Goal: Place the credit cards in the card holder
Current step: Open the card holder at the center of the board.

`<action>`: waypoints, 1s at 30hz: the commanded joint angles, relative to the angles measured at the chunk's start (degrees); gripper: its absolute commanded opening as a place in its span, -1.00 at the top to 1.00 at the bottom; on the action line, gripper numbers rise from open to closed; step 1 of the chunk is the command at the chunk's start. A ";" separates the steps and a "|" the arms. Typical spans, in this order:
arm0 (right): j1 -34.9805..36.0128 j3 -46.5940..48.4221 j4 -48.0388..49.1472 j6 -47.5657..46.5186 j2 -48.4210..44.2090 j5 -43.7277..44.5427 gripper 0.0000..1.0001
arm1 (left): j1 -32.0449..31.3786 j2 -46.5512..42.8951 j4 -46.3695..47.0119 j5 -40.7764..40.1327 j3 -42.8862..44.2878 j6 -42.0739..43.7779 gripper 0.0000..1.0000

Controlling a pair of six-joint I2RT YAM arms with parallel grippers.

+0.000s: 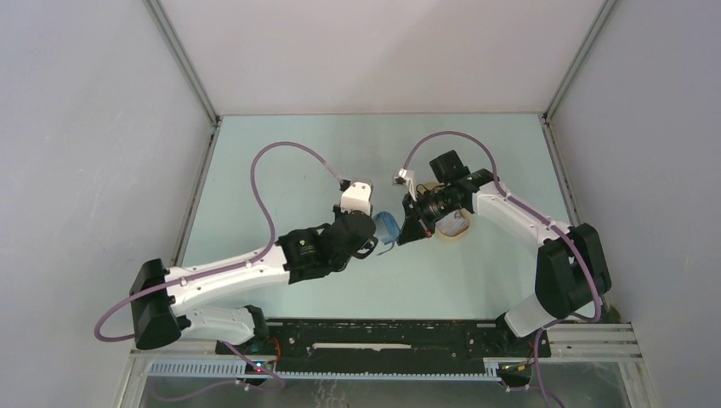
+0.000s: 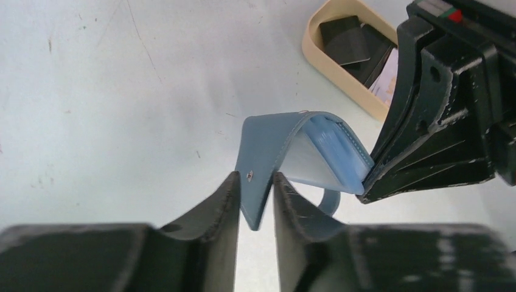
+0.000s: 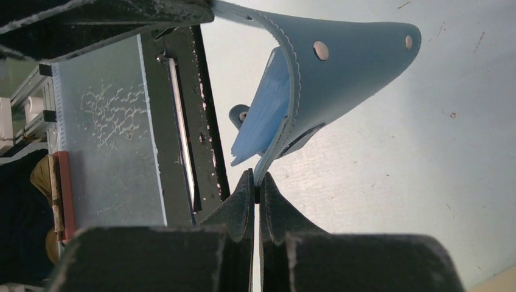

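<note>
Fingertips of the right gripper [image 3: 257, 182] are pressed together on the stitched edge of one flap of the card holder [image 3: 347, 67]; the left gripper [image 2: 255, 191] has the other flap's edge between its fingers, which stand narrowly apart, and we cannot tell whether they press it; between the two we see the teal wallet arched open over the table [image 2: 109, 103], with lighter blue pockets inside and snap studs [image 3: 320, 50] outside; just beyond sits the beige tray [image 2: 309, 45] holding dark credit cards [image 2: 345, 44]; print on a pale one there is too blurred to read; open table runs on to the left and far walls [image 1: 93, 136].
</note>
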 commanded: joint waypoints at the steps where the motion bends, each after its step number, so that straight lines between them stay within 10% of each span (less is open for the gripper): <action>1: 0.65 2.58 -0.52 -2.03 -0.13 -2.43 1.00 | 0.75 0.19 -1.15 1.29 -1.29 6.60 0.50; 12: 1.11 3.76 -3.19 -4.19 1.96 -3.37 1.00 | 1.96 5.26 0.36 9.89 -1.17 15.91 0.98; 30: 1.83 4.95 -5.67 -5.77 4.24 -4.21 1.00 | 9.21 1.76 10.00 27.97 -9.03 15.02 0.30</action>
